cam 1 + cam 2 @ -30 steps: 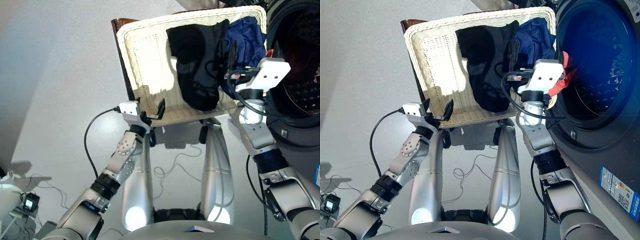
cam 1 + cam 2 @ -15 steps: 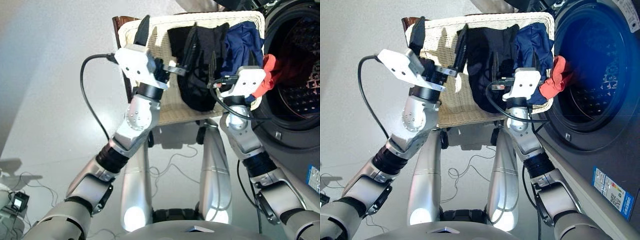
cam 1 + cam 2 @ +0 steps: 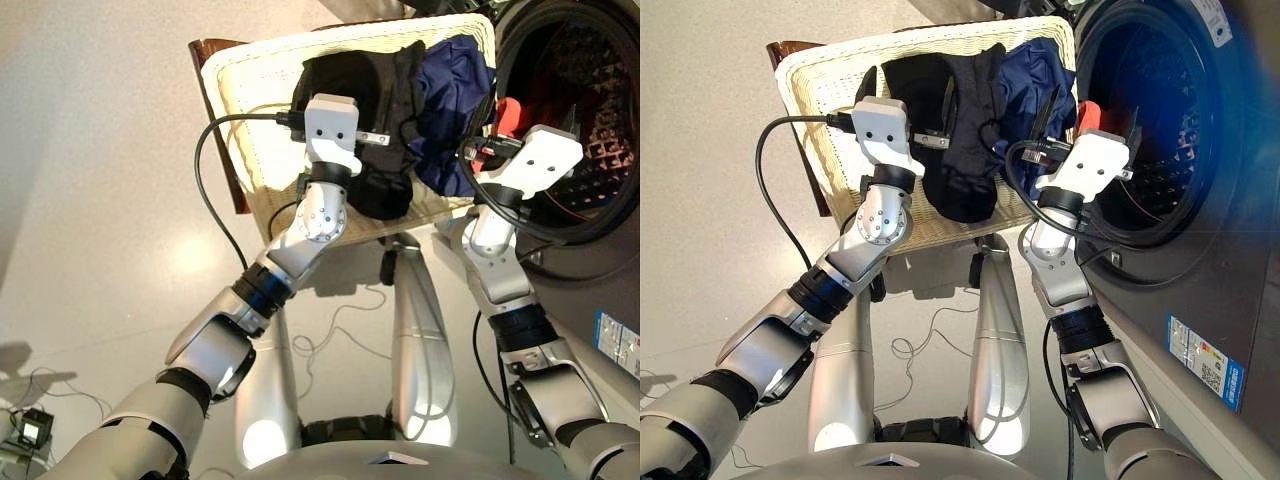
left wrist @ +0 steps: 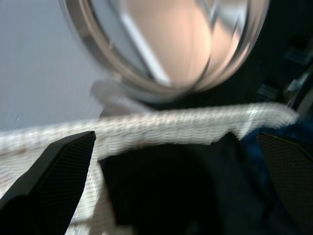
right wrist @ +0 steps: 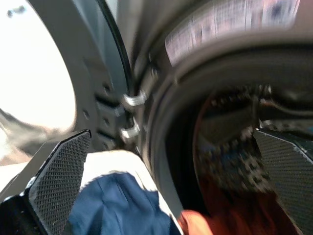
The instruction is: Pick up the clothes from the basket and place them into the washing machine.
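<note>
My left gripper [image 4: 166, 196] hangs open over the black garment [image 3: 960, 150], nothing between them. The basket [image 3: 820, 90] rim is low there. The washing machine [image 3: 1200, 230] porthole gapes beside my right gripper [image 5: 171, 196], fingers spread, but the coral-red garment [image 3: 510, 112] drapes over its lip (partly in the way), with the navy garment [image 3: 450, 90] just beside.
</note>
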Tool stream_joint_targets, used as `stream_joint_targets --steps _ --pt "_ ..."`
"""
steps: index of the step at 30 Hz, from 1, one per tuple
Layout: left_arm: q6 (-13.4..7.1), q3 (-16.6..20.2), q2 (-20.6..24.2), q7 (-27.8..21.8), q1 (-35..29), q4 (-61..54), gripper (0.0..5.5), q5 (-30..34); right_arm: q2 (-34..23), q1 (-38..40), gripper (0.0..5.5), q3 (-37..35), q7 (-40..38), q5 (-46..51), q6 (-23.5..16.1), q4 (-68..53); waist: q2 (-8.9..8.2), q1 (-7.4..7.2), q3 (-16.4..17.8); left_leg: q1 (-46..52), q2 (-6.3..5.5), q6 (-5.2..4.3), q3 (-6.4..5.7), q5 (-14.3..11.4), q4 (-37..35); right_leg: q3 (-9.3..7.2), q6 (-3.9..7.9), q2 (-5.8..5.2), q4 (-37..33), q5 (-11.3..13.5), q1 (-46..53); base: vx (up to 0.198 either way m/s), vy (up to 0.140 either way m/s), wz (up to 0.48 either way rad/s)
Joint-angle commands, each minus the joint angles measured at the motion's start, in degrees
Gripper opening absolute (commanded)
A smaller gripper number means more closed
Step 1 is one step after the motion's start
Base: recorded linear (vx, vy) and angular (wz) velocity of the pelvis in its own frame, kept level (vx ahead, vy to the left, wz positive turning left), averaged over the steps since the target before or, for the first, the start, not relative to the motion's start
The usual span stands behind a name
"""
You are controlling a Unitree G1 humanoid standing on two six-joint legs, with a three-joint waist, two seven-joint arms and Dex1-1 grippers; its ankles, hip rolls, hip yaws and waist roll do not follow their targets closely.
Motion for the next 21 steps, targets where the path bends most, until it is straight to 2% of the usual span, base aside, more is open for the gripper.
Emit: stream_joint_targets --steps 1,5,9,21 --pt "-0.4 0.5 -4.0 1.4 -6.2 6.1 5.5 0.7 -0.6 -1.3 5.5 0.5 0.7 -3.6 -3.4 -9.7 -2.48 0.13 -0.8 -2.2 1.23 -0.71 0.97 1.4 0.5 -0.4 3.01 -0.6 1.1 -0.7 -0.2 0.0 0.0 0.0" --pt "-0.2 1.1 -6.6 1.5 -7.5 12.2 5.5 -3.6 -0.8 -2.8 5.5 3.4 1.4 -2.9 -3.4 -11.6 -2.92 -0.56 -0.8 -3.0 1.43 -0.85 1.21 1.6 0.9 -0.54 2.98 -0.52 1.4 -0.4 -0.9 0.0 0.0 0.0" --pt "0.6 0.1 -7.3 0.6 -8.2 14.6 5.5 -3.8 -1.1 -4.5 5.5 4.8 2.6 -1.3 -3.6 -11.6 -2.89 -0.59 -0.8 -3.8 1.41 -0.84 1.2 1.5 1.4 -0.55 2.82 -0.4 1.9 -0.5 -1.6 0.0 0.0 0.0" --pt "0.8 -0.7 -9.8 -5.1 -10.0 20.4 5.5 -12.9 0.4 -8.7 5.5 10.4 6.6 3.0 -3.2 -11.4 -3.16 -0.91 -0.8 -5.8 1.86 -1.05 1.01 1.7 2.6 -0.54 2.72 -0.04 2.2 0.0 -3.2 0.0 0.0 0.0"
